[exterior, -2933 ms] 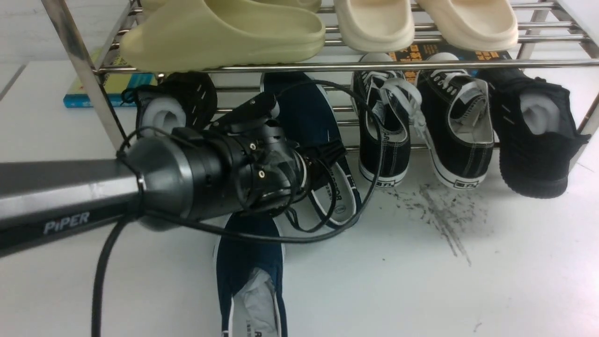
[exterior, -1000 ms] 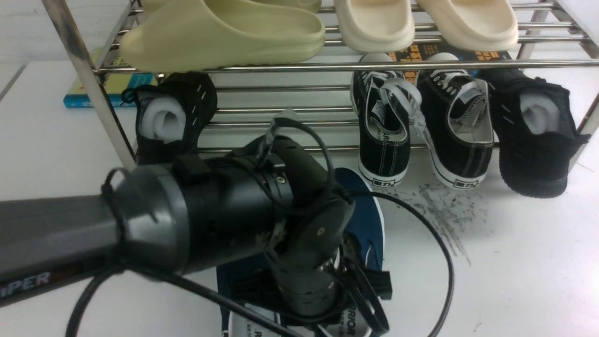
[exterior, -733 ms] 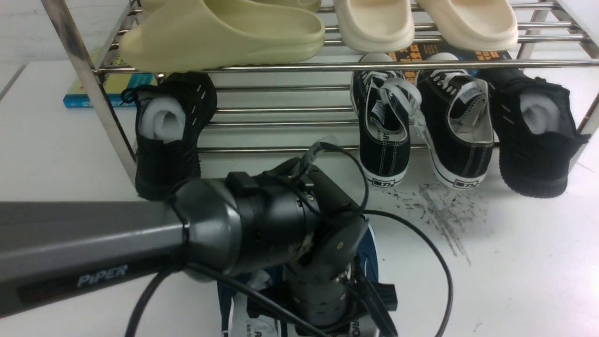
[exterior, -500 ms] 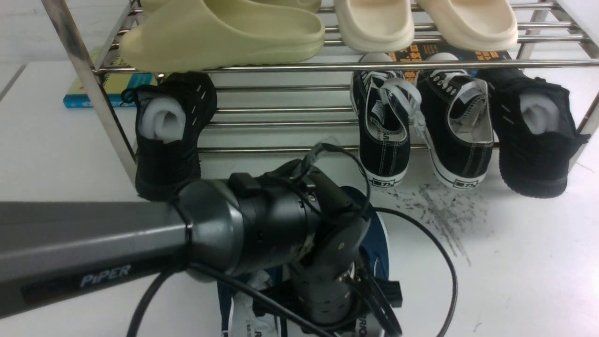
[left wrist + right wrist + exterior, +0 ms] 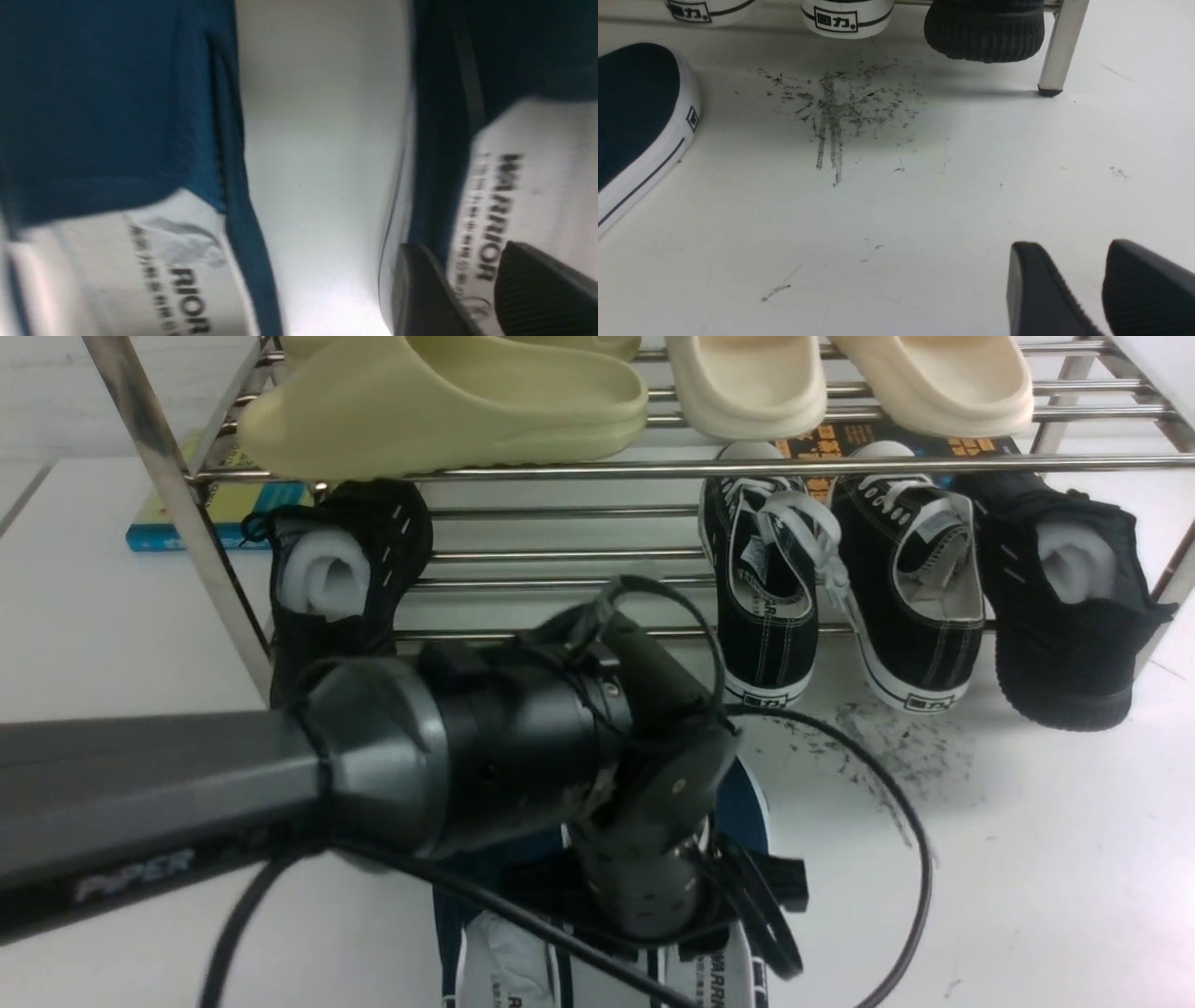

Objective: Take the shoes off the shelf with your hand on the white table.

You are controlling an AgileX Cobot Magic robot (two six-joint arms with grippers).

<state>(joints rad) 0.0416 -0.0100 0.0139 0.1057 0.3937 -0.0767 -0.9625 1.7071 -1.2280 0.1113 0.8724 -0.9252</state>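
Note:
Both navy slip-on shoes lie side by side on the white table (image 5: pixel 1027 859), in front of the chrome shelf (image 5: pixel 560 469). The left shoe (image 5: pixel 499 961) shows its paper stuffing. The right shoe (image 5: pixel 747 803) shows its "WARRIOR" insole. In the left wrist view they are the shoe with paper stuffing (image 5: pixel 107 116) and the shoe under the gripper (image 5: pixel 514 154), with bare table between them. My left gripper (image 5: pixel 462 252) points down just above the second shoe's opening, jaws apart, its insole showing between them. My right gripper (image 5: pixel 1069 247) is open and empty low over the table, with one navy toe (image 5: pixel 630 107) to its side.
Black lace-up sneakers (image 5: pixel 840 588) and black knit sneakers (image 5: pixel 1064 597) (image 5: pixel 336 588) stand on the lower tier, foam slides (image 5: pixel 439 401) on the upper. Black scuff marks (image 5: pixel 887 756) lie before the shelf. A shelf leg (image 5: pixel 1059 46) stands near the right gripper. The left arm's cables (image 5: pixel 896 859) hang loose.
The second navy shoe came off the lower tier and now lies beside the first. In the last half second my left wrist rose a little while the shoe stayed on the table.

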